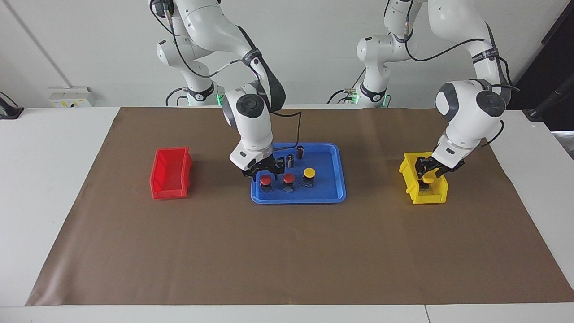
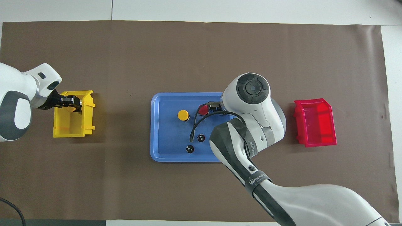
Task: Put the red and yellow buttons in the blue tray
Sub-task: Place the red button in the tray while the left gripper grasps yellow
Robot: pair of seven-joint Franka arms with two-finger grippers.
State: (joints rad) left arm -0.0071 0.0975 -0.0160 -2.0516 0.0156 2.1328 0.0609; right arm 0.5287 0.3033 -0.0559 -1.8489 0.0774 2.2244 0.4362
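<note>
tray: blue tray (image 1: 337, 177) sits mid-table on the brown mat (image 1: 287, 251). It already has two red buttons (image 1: 266, 181) (image 1: 288, 179) and one yellow button (image 1: 309, 172) in a row, with two dark cylinders (image 1: 295, 155) standing nearer the robots.

last button: the other yellow one (image 1: 427, 180) is in the yellow bin (image 1: 410, 184), toward the left arm's end of the table. That's the one I'm after, I reckon.

left end effector (image 1: 429, 167): down inside the bin, right over the yellow cap. I can't tell if the fingers have bitten yet or are only around it.

right end effector (image 1: 263, 169): just above the red button at the tray's end nearer the red bin (image 1: 170, 172). Fingers look spread, nothing pinched, and the button stands on the tray by itself.

how I'd do it: grab the dark base or the neck under the cap, not the cap edge, since it's round and will probably slip. Get a firm pinch before lifting. Go straight up until clear of the bin wall so I don't drag the bin along, then carry it over to the tray.

drop spot: the bare patch of tray toward the left arm's end, beside the yellow button.

right arm: lift it up and out first, so the two arms don't crowd over the tray.
</note>
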